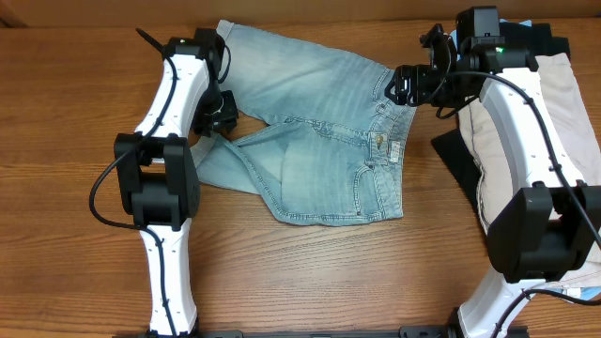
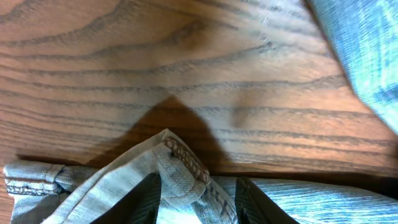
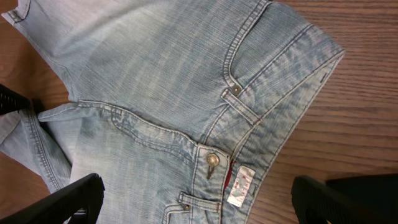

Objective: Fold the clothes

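Shorts of light denim. Lay spread flat on the wooden table, reaching from 1 gripper to the other. Were being clamped at the cuffed hem by the left gripper, with fabric raised in a peak between its fingers. Showed waistband button and white label directly beneath the right gripper, its jaws wide apart and closed on nothing. Shared the table, on that gripper's outer side, with a beige garment, a black garment and a sky-blue garment.
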`<state>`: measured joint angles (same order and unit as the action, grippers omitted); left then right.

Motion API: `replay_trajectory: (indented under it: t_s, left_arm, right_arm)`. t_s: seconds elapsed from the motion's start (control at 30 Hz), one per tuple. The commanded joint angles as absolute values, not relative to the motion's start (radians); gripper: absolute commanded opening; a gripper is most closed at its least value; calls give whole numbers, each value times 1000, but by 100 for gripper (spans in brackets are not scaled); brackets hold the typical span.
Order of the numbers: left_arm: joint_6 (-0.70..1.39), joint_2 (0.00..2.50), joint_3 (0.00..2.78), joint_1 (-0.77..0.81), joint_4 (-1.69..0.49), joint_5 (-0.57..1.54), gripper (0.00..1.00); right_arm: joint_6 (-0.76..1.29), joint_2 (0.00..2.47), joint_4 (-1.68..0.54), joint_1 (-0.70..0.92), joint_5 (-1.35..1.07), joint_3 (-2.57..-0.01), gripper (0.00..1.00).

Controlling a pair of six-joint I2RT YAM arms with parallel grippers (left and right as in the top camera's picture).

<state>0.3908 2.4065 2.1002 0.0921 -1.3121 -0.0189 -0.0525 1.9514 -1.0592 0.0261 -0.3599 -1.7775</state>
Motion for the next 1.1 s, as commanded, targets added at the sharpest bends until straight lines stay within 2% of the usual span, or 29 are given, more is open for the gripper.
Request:
replay_trajectory:
  t_s: [0.0,0.23,0.3,0.4,0.43,0.77,1.07]
  left_arm:
    - [400,2417,2070,100,-1311,-7,41]
    - [396,2417,2020,99,-1311,-9,41]
    - [396,2417,2020,99,-1310,-11,33]
    - [396,2417,2022,98,-1312,-11,8]
    - [396,2416,2027,97,-1322,-11,4]
    - [388,2416,2333,75,-1690,-62,4]
    - [336,2331,2357,94,-1691,21,4]
  right_arm:
    - [-58,1927,-1054,28,-356,-1797,100]
    - [-58,1927,-1054,28,-356,-1797,100]
    - [-58,1927,-1054,28,-356,-1797,100]
    - [-58,1927,-1054,28,-356,-1797,100]
    - [-58,1927,-1054,28,-356,-1797,100]
    - [-57,1927,-1048,28,-357,-1797,100]
    - [-57,1927,-1058,28,-358,-1797,100]
